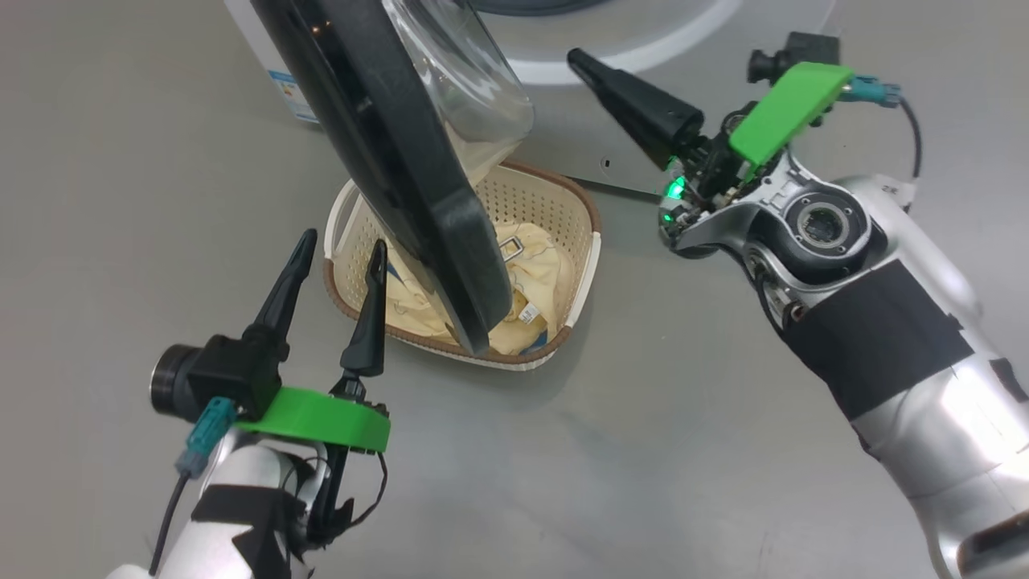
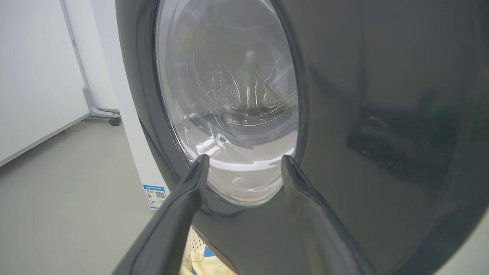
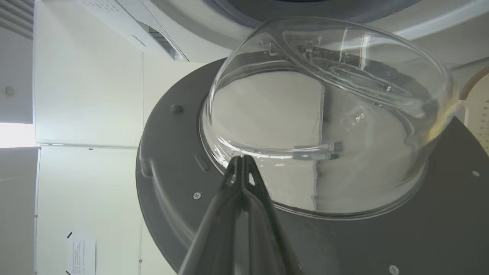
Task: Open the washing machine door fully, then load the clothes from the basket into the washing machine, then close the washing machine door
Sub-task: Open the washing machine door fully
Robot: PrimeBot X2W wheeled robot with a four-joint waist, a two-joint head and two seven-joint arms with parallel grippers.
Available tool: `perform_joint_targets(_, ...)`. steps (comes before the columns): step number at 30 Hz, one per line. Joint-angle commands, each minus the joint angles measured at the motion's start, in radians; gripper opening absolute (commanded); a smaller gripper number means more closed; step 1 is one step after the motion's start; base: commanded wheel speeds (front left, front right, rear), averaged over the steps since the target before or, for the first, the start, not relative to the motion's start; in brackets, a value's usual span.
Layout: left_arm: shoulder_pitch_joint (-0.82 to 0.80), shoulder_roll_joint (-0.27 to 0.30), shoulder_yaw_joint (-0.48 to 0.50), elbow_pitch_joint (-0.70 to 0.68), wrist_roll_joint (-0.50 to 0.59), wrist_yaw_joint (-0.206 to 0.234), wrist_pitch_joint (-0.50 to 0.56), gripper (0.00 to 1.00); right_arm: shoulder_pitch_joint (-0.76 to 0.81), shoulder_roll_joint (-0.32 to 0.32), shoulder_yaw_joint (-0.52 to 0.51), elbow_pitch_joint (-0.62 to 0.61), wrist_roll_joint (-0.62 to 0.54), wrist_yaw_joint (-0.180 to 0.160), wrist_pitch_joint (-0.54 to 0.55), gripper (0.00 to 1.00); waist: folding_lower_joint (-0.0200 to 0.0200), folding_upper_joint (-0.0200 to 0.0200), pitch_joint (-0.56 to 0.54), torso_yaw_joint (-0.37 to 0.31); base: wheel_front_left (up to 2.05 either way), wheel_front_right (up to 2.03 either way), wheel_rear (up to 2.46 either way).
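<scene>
Half-open, the washing machine door (image 1: 386, 137) hangs edge-on over the basket (image 1: 591, 221) on the floor (image 1: 120, 121). Left gripper (image 1: 343, 241), at 7 o'clock in the head view, faces its outer rim, fingers spread, empty. Right gripper (image 1: 577, 58), at 2 o'clock, fingers pressed together, points at the inner glass side, judged placed to push it wider. Clothes (image 1: 547, 277) lie in the basket, half hidden by the door. Washing machine (image 1: 643, 36) cut off at 12 o'clock; door contact unconfirmed.

The washing machine door (image 1: 402, 161) hangs open from the frame's top centre, its black rim crossing over the basket (image 1: 532, 201) of clothes (image 1: 547, 273). At lower left the left gripper (image 1: 344, 239) stands spread. At upper right the right gripper (image 1: 575, 58) is pinched together.
</scene>
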Motion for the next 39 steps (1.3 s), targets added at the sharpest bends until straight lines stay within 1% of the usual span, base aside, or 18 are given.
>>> perform_joint_targets(1,0.0,0.027,0.042,-0.026,0.01,0.001,-0.01,1.0,0.012,-0.004,-0.029,-0.057,-0.023,0.004,-0.048,0.0,0.0,-0.0001,-0.006,-0.008,0.0,0.0,0.0)
perform_joint_targets(2,0.001,0.028,0.044,-0.025,0.01,0.001,-0.01,1.0,0.023,-0.016,-0.041,-0.074,-0.038,0.004,-0.076,0.0,0.0,-0.0001,-0.009,-0.012,0.0,0.0,0.0)
perform_joint_targets(3,0.003,0.029,0.046,-0.024,0.009,0.001,-0.01,1.0,0.035,-0.028,-0.056,-0.091,-0.051,0.004,-0.106,0.05,0.0,-0.0001,-0.011,-0.015,0.0,0.0,0.0)
perform_joint_targets(5,0.006,0.03,0.054,-0.023,0.01,0.001,-0.01,1.0,0.06,-0.052,-0.08,-0.12,-0.081,0.004,-0.165,0.73,0.0,-0.0001,-0.016,-0.023,0.0,0.0,0.0)
perform_joint_targets(6,0.008,0.031,0.058,-0.023,0.01,0.001,-0.01,1.0,0.071,-0.065,-0.089,-0.132,-0.102,0.004,-0.197,0.95,0.0,-0.0001,-0.019,-0.027,0.0,0.0,0.0)
perform_joint_targets(7,0.009,0.032,0.062,-0.023,0.011,0.001,-0.01,1.0,0.084,-0.076,-0.098,-0.142,-0.119,0.004,-0.226,1.0,0.0,-0.0001,-0.021,-0.031,0.0,0.0,0.0)
perform_joint_targets(11,0.017,0.035,0.074,-0.021,0.015,0.001,-0.01,1.0,0.133,-0.126,-0.118,-0.164,-0.212,0.004,-0.351,1.0,0.0,-0.0001,-0.034,-0.048,0.0,0.0,0.0)
perform_joint_targets(16,0.031,0.041,0.087,-0.019,0.019,0.001,-0.01,1.0,0.189,-0.198,-0.11,-0.129,-0.414,0.004,-0.514,1.0,0.0,-0.0001,-0.054,-0.068,0.0,0.0,0.0)
perform_joint_targets(19,0.041,0.046,0.095,-0.019,0.022,0.001,-0.01,1.0,0.222,-0.219,-0.125,-0.088,-0.564,0.004,-0.553,1.0,0.0,-0.0001,-0.067,-0.082,0.0,0.0,0.0)
perform_joint_targets(22,0.051,0.049,0.102,-0.019,0.025,0.001,-0.01,1.0,0.26,-0.217,-0.192,-0.057,-0.734,0.004,-0.564,1.0,0.0,-0.0001,-0.081,-0.097,0.0,0.0,0.0)
perform_joint_targets(24,0.057,0.05,0.104,-0.02,0.027,0.001,-0.01,1.0,0.289,-0.199,-0.287,-0.058,-0.894,0.004,-0.565,1.0,0.0,-0.0001,-0.088,-0.106,0.0,0.0,0.0)
perform_joint_targets(26,0.061,0.052,0.104,-0.02,0.029,0.001,-0.01,1.0,0.328,-0.17,-0.382,-0.08,-1.085,0.004,-0.565,1.0,0.0,-0.0001,-0.094,-0.114,0.0,0.0,0.0)
perform_joint_targets(27,0.062,0.052,0.103,-0.02,0.03,0.001,-0.01,1.0,0.352,-0.148,-0.424,-0.098,-1.175,0.004,-0.565,1.0,0.0,-0.0001,-0.097,-0.117,0.0,0.0,0.0)
perform_joint_targets(31,0.067,0.054,0.104,-0.016,0.031,0.001,-0.01,1.0,0.456,-0.056,-0.547,-0.18,-1.461,0.004,-0.566,1.0,0.0,-0.0001,-0.114,-0.128,0.0,0.0,0.0)
perform_joint_targets(34,0.075,0.054,0.102,-0.013,0.032,0.001,-0.01,1.0,0.529,-0.004,-0.61,-0.237,-1.611,0.004,-0.561,1.0,0.0,-0.0001,-0.127,-0.134,0.0,0.0,0.0)
perform_joint_targets(35,0.078,0.054,0.101,-0.012,0.032,0.001,-0.01,1.0,0.552,0.011,-0.625,-0.255,-1.642,0.004,-0.558,1.0,0.0,-0.0001,-0.133,-0.136,0.0,0.0,0.0)
perform_joint_targets(36,0.078,0.054,0.101,-0.012,0.032,0.001,-0.01,1.0,0.552,0.011,-0.625,-0.255,-1.642,0.004,-0.558,1.0,0.0,-0.0001,-0.133,-0.136,0.0,0.0,0.0)
perform_joint_targets(39,0.087,0.054,0.1,-0.01,0.033,0.001,-0.01,1.0,0.617,0.038,-0.659,-0.307,-1.721,0.004,-0.542,1.0,0.0,-0.0001,-0.143,-0.14,0.0,0.0,0.0)
